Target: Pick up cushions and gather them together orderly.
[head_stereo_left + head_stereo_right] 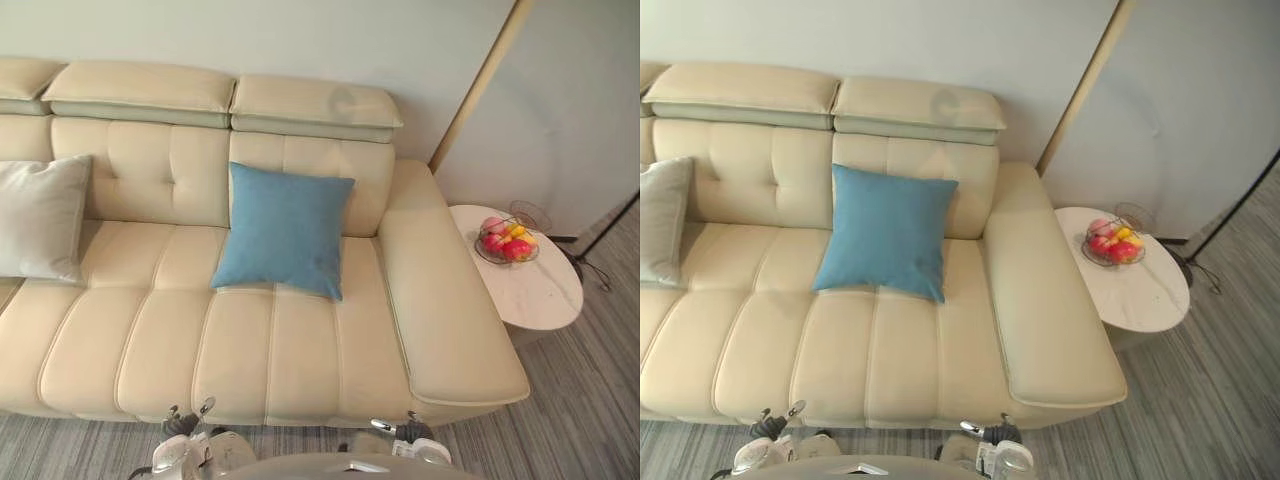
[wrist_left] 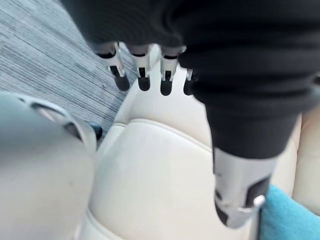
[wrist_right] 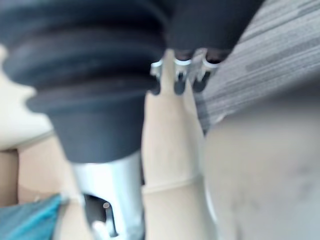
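Cushions apart on the sofa; both hands hold nothing.
Blue cushion leans upright against the backrest near the sofa's right end. Pale grey cushion leans well apart to its left. Left hand and right hand hang low at the sofa's front edge, fingers straight and spread. A fruit bowl stands on the round white surface beside the armrest.
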`<state>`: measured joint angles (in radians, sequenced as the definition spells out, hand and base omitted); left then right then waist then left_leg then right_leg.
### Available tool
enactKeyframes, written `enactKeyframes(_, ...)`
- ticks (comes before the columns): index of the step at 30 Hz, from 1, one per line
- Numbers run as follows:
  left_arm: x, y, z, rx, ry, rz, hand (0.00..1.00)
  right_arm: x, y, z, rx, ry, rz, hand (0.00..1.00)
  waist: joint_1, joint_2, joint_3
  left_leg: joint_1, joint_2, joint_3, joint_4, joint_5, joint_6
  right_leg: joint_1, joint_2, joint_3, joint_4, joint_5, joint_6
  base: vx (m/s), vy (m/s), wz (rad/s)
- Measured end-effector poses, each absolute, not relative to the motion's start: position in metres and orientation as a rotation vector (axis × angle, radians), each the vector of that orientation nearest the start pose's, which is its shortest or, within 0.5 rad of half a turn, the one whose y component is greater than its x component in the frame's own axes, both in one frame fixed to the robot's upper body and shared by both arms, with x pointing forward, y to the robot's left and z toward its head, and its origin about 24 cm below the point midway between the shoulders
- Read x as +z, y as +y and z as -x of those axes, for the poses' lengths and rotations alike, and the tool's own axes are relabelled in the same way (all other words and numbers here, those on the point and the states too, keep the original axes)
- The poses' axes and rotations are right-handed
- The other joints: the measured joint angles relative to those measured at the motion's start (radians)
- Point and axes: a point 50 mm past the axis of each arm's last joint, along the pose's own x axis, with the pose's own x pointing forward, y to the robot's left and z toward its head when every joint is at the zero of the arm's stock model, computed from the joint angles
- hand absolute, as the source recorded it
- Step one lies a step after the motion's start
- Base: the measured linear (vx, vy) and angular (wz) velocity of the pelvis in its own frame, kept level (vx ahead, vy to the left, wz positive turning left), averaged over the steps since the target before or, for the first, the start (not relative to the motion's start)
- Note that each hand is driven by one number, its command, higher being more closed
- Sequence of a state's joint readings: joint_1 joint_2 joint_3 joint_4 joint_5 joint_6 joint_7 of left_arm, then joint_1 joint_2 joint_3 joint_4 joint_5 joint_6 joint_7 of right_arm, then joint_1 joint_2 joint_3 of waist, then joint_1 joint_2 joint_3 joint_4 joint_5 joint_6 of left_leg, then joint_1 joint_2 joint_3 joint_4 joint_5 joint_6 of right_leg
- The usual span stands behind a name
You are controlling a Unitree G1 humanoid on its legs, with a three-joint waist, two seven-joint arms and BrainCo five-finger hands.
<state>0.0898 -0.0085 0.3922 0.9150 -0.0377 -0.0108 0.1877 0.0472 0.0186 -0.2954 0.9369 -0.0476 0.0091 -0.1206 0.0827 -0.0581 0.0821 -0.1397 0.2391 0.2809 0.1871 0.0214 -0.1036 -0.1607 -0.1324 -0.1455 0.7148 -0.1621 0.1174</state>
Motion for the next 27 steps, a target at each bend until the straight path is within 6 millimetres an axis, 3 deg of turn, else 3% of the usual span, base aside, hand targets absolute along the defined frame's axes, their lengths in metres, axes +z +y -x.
enactKeyframes(1, -0.151, 0.208, -0.103, 0.579, 0.999, 0.138, 0.0, -0.148, -0.196, -0.129, -0.375, 0.984, -0.035, 0.0, 0.015, 0.031, -0.001, -0.003, -0.02, -0.019, -0.042, 0.035, 0.02, 0.014, 0.022, 0.0, -0.093, -0.013, -0.022, -0.15, 0.015, -0.53)
enactKeyframes(2, -0.152, 0.203, -0.104, 0.567, 1.004, 0.141, 0.0, -0.144, -0.199, -0.139, -0.367, 0.962, -0.003, 0.0, 0.019, 0.046, -0.004, -0.023, -0.022, -0.014, -0.075, 0.084, 0.007, 0.036, 0.043, -0.004, -0.207, -0.041, -0.044, -0.11, 0.026, -0.49)
enactKeyframes(4, -0.151, 0.199, -0.11, 0.537, 0.998, 0.129, 0.0, -0.14, -0.196, -0.15, -0.349, 0.936, 0.02, 0.0, 0.022, 0.053, 0.009, -0.057, -0.023, -0.002, -0.077, 0.11, 0.005, 0.064, 0.055, -0.009, -0.337, -0.07, -0.05, -0.2, -0.086, -0.23)
enactKeyframes(5, -0.151, 0.19, -0.118, 0.502, 0.992, 0.131, 0.0, -0.136, -0.194, -0.16, -0.329, 0.915, 0.038, 0.0, 0.014, 0.083, 0.035, -0.066, -0.009, -0.009, -0.091, 0.138, 0.01, 0.079, 0.069, -0.031, -0.385, -0.047, -0.054, -0.3, -0.114, -0.01)
enactKeyframes(7, -0.151, 0.186, -0.118, 0.485, 0.993, 0.125, 0.0, -0.138, -0.194, -0.156, -0.327, 0.929, 0.046, 0.0, 0.003, 0.097, 0.04, -0.055, -0.007, -0.01, -0.133, 0.151, 0.004, 0.067, 0.075, -0.051, -0.373, -0.041, -0.059, -0.33, -0.051, 0.22)
enactKeyframes(8, -0.151, 0.185, -0.118, 0.482, 0.995, 0.124, 0.0, -0.138, -0.194, -0.156, -0.327, 0.932, 0.045, 0.0, 0.0, 0.099, 0.04, -0.055, -0.008, -0.009, -0.142, 0.141, -0.001, 0.066, 0.073, -0.056, -0.375, -0.038, -0.064, -0.28, -0.015, 0.24)
enactKeyframes(9, -0.151, 0.186, -0.119, 0.476, 0.992, 0.117, 0.0, -0.138, -0.193, -0.155, -0.332, 0.931, 0.04, 0.0, -0.007, 0.078, 0.042, -0.058, -0.018, -0.003, -0.142, 0.096, -0.017, 0.063, 0.048, -0.059, -0.399, -0.028, -0.083, -0.16, 0.039, 0.06)
enactKeyframes(10, -0.148, 0.191, -0.123, 0.481, 0.969, 0.108, 0.0, -0.139, -0.193, -0.152, -0.341, 0.933, 0.035, 0.0, -0.002, 0.058, 0.047, -0.083, -0.035, -0.004, -0.046, 0.063, 0.018, 0.05, 0.021, -0.059, -0.412, -0.008, -0.087, -0.19, 0.113, -0.09)
enactKeyframes(11, -0.148, 0.19, -0.122, 0.486, 0.971, 0.115, 0.0, -0.139, -0.197, -0.15, -0.351, 0.935, 0.043, 0.0, -0.004, 0.059, 0.047, -0.097, -0.052, -0.028, 0.143, -0.012, 0.049, 0.04, 0.0, -0.049, -0.415, 0.01, -0.075, -0.18, 0.137, -0.18)
enactKeyframes(12, -0.149, 0.19, -0.121, 0.486, 0.974, 0.116, 0.0, -0.139, -0.198, -0.149, -0.353, 0.937, 0.045, 0.0, -0.006, 0.062, 0.045, -0.094, -0.057, -0.038, 0.19, -0.06, 0.05, 0.037, -0.003, -0.043, -0.414, 0.015, -0.07, -0.19, 0.206, -0.35)
enactKeyframes(13, -0.15, 0.187, -0.118, 0.49, 0.984, 0.129, 0.0, -0.142, -0.197, -0.142, -0.356, 0.955, 0.042, 0.0, -0.01, 0.071, 0.046, -0.061, -0.055, -0.065, 0.265, -0.181, 0.026, 0.025, 0.003, -0.012, -0.405, 0.022, -0.059, -0.13, 0.184, -0.36)
enactKeyframes(15, -0.151, 0.188, -0.115, 0.501, 0.988, 0.138, 0.0, -0.143, -0.197, -0.137, -0.367, 0.963, 0.032, 0.0, -0.01, 0.077, 0.049, -0.045, -0.061, -0.081, 0.266, -0.236, 0.018, 0.013, 0.014, 0.028, -0.396, 0.032, -0.047, -0.13, 0.19, -0.5)
enactKeyframes(18, -0.15, 0.199, -0.111, 0.52, 0.993, 0.112, 0.0, -0.148, -0.191, -0.126, -0.382, 0.993, -0.006, 0.0, -0.031, 0.032, 0.023, -0.013, -0.104, -0.016, 0.211, -0.245, 0.031, 0.021, -0.006, 0.09, -0.483, 0.102, -0.045, -0.09, 0.169, -0.51)
enactKeyframes(24, -0.152, 0.199, -0.11, 0.502, 1.009, 0.093, 0.0, -0.148, -0.194, -0.122, -0.407, 1.001, -0.023, 0.0, -0.045, 0.03, 0.02, 0.004, -0.123, 0.032, 0.203, -0.259, 0.052, 0.028, 0.001, 0.171, -0.568, 0.192, -0.034, -0.02, 0.126, -0.43)
enactKeyframes(27, -0.154, 0.198, -0.11, 0.487, 1.027, 0.079, 0.0, -0.147, -0.194, -0.124, -0.406, 0.99, -0.025, 0.0, -0.047, 0.027, 0.012, 0.028, -0.1, 0.112, 0.203, -0.269, 0.038, 0.01, 0.035, 0.227, -0.591, 0.235, -0.035, 0.05, 0.046, -0.89)
